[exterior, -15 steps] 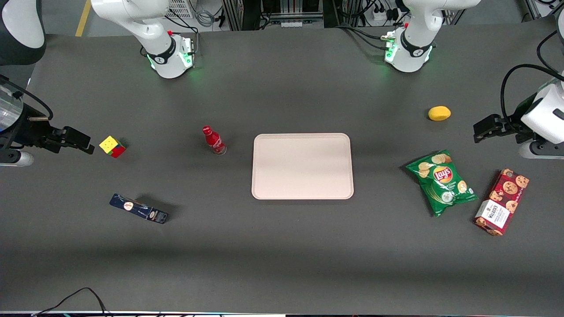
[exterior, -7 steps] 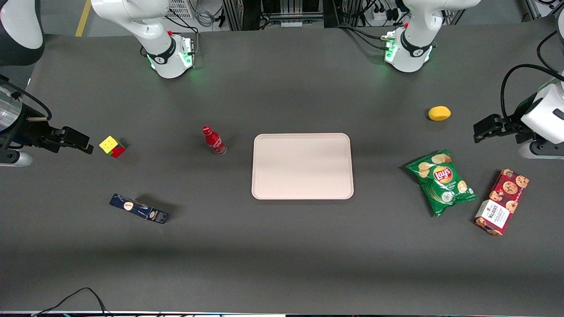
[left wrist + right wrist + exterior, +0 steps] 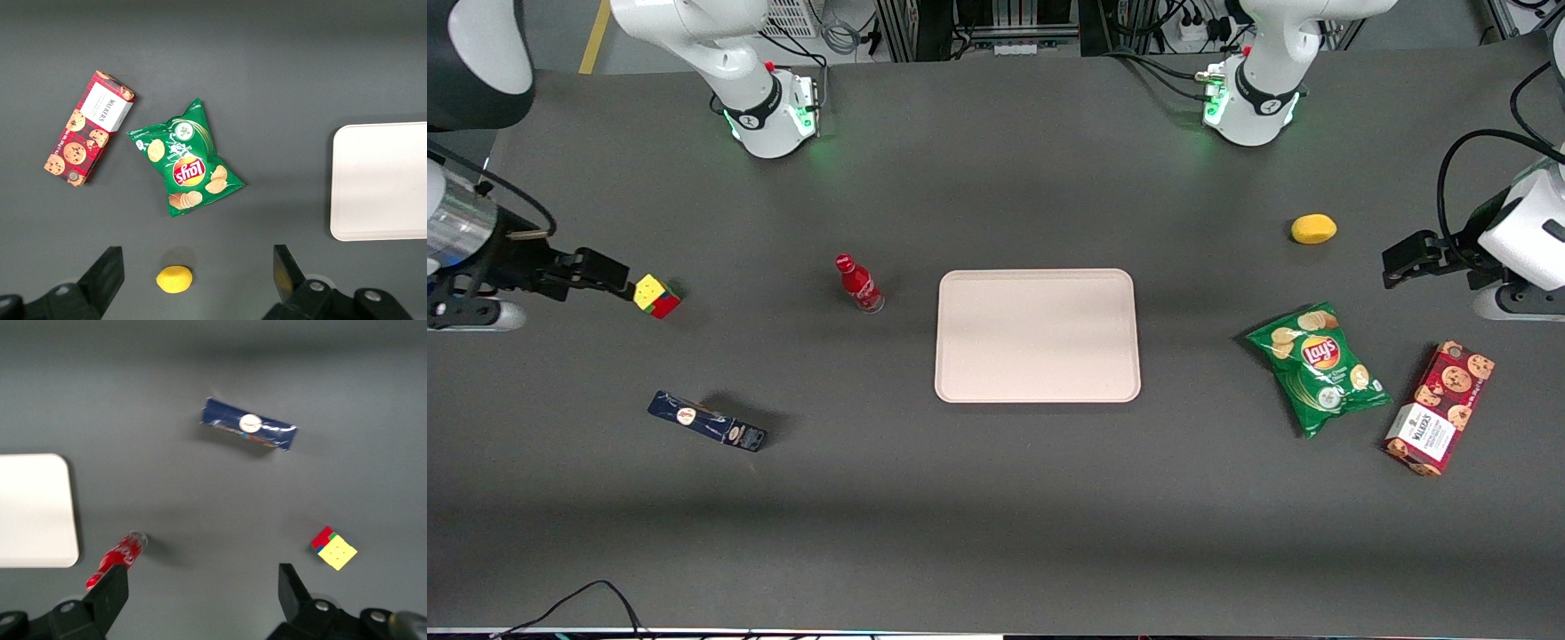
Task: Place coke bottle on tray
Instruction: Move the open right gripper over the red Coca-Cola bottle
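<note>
The black two-finger gripper (image 3: 609, 271), fingers spread and holding nothing, hovers high above the table, well apart from the upright small red coke bottle (image 3: 858, 283) and the pale cream-pink rectangular tray (image 3: 1038, 336)

Robot lab: bench-mounted arms, cable racks

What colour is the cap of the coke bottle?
Red, like the coke bottle body; clearest in the front view. The gripper is open high above the table.
</note>
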Controlling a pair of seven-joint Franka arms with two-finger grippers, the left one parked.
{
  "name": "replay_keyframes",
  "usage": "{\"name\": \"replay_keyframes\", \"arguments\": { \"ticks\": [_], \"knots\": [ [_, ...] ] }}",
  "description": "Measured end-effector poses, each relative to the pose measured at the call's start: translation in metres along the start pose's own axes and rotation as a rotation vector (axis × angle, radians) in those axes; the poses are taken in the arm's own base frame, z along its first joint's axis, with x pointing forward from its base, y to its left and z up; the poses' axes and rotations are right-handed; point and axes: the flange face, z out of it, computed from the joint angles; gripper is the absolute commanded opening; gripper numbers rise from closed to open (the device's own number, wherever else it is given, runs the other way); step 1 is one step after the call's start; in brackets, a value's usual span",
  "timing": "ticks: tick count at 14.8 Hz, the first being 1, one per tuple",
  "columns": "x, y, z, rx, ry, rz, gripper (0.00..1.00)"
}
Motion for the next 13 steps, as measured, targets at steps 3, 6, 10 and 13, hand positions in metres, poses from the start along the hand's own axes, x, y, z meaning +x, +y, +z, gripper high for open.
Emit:
{"name": "replay_keyframes", "arguments": {
  "ticks": [3,6,10,13],
  "knots": [
    [-0.009,-0.052,0.005,-0.002,-0.017,-0.047,1.00],
    [-0.032,-0.119,0.011,-0.011,-0.040,-0.069,1.00],
    [-0.065,-0.187,0.017,-0.024,-0.053,-0.073,1.00],
    [-0.075,-0.205,0.026,-0.034,-0.069,-0.073,1.00]
  ]
}}
